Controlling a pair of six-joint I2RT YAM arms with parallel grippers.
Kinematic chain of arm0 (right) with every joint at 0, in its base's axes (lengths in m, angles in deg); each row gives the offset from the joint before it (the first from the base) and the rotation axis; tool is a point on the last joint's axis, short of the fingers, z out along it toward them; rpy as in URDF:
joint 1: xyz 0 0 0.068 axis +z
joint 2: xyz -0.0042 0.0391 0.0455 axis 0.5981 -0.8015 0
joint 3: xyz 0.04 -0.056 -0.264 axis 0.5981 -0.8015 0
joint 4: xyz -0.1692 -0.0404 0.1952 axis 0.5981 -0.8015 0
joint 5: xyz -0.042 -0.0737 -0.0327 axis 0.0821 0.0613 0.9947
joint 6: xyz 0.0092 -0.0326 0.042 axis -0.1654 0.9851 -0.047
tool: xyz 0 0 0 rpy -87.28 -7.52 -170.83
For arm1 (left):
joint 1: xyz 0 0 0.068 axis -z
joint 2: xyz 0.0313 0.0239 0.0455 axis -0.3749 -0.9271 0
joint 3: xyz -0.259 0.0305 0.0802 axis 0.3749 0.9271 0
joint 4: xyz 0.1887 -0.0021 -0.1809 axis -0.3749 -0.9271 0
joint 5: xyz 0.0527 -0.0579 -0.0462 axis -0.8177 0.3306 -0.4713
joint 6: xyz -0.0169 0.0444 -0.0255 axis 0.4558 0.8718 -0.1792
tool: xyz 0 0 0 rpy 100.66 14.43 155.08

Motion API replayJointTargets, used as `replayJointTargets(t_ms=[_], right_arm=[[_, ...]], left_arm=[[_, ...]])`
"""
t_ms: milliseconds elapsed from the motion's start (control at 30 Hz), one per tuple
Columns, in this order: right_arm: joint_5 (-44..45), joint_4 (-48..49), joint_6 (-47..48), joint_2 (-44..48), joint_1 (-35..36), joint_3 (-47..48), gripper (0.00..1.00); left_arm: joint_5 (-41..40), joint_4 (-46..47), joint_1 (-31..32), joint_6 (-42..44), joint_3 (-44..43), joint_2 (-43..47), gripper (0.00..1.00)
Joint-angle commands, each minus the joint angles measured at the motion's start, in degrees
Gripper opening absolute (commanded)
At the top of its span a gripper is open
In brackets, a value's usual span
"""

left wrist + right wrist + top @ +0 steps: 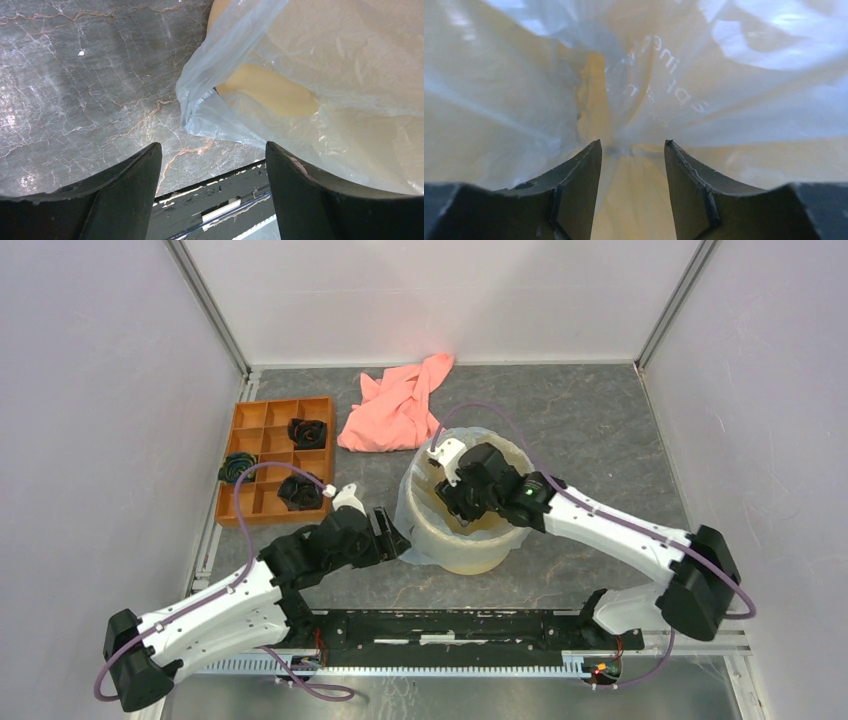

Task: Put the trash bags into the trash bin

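The trash bin [482, 556] is seen near the middle of the grey marbled table [610, 425]; the trash bag [409, 504] is spread over the bin's mouth, its pale film draped down the outer wall on the left side and pushed into the inside; in the left wrist view a patch of yellow bin [272, 91] is left bare between folds of film [320, 45].

The right gripper [452, 503] is lowered into the bin from above; in its own view the gripper [633, 145] is shown with its fingers apart and a gap between the tips; folds of the bag [734, 105] are gathered just ahead of that gap, though whether the film is touched cannot be told.

The left gripper [398, 538] is held just beside the bin's left wall, low over the table; its fingers [130, 190] are spread wide and nothing is held between them; the bag's loose edge hangs near the tips.

An orange tray [285, 401] with dark crumpled items [308, 432] is placed at the far left; a pink cloth [395, 410] is laid behind the bin.
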Motion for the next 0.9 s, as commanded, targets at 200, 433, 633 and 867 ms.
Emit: replayJointTargets(t_ms=[200, 433, 633, 867], right_arm=[[-2.30, 3.77, -2.49, -10.54, -0.03, -4.79, 0.53], [-0.74, 0.35, -2.13, -7.36, -0.02, 0.08, 0.59], [3.88, -5.92, -1.19, 1.02, -0.05, 6.46, 0.72], [6.72, -7.83, -0.98, 10.89, -0.07, 11.21, 0.88]], left_arm=[[-2.23, -4.46, -0.34, -0.98, -1.03, 7.86, 0.92], [-4.12, -6.22, -0.33, -0.57, -1.88, 9.65, 0.97], [-3.77, -4.47, -0.33, 0.84, -2.81, 6.84, 0.99], [2.66, 8.34, -0.33, 3.93, 0.68, 2.16, 1.00]])
